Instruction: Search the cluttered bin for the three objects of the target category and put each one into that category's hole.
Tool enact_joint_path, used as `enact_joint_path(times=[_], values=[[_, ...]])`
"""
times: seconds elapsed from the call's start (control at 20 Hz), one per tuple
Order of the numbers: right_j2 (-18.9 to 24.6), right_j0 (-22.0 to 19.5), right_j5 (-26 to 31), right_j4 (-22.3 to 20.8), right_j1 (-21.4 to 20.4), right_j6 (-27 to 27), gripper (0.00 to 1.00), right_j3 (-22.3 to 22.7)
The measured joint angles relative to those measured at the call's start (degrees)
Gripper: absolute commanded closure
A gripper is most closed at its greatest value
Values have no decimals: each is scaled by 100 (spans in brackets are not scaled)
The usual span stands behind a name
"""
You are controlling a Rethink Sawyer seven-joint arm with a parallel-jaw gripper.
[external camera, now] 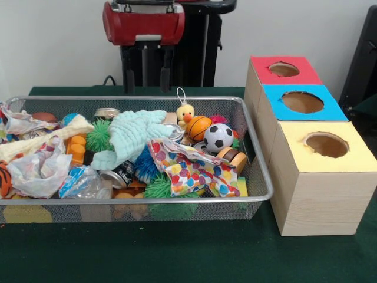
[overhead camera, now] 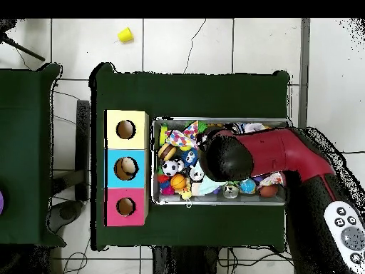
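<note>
My gripper (external camera: pixel 147 79) hangs open and empty above the back rim of the wire bin (external camera: pixel 257 154), its two black fingers (external camera: pixel 128 76) well apart. The bin is full of clutter. At its right sit a soccer ball (external camera: pixel 218 137), a small basketball (external camera: pixel 199 127) and a yellow duck (external camera: pixel 186 114). A mint cloth (external camera: pixel 132 137) and a polka-dot bag (external camera: pixel 188 168) lie over the middle. Green spiky balls (external camera: pixel 99 137), a blue spiky one (external camera: pixel 146 168), cans (external camera: pixel 121 175) and a toy burger show between them. In the overhead view the arm's head (overhead camera: pixel 227 158) hides the bin's middle.
A wooden box stands beside the bin with a red hole (external camera: pixel 284 69), a blue hole (external camera: pixel 302 102) and a yellow hole (external camera: pixel 326 144). Something pale shows inside the blue hole (overhead camera: pixel 126 168). Crumpled plastic bags (external camera: pixel 38 171) and a bone toy (external camera: pixel 41 143) fill the bin's left.
</note>
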Motion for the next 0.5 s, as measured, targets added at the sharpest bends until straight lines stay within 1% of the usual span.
enact_joint_path(times=[0.15,0.5], values=[[-11,22,-26,32,37,0,0,1],[-127,232,-26,56,59,0,0,0]])
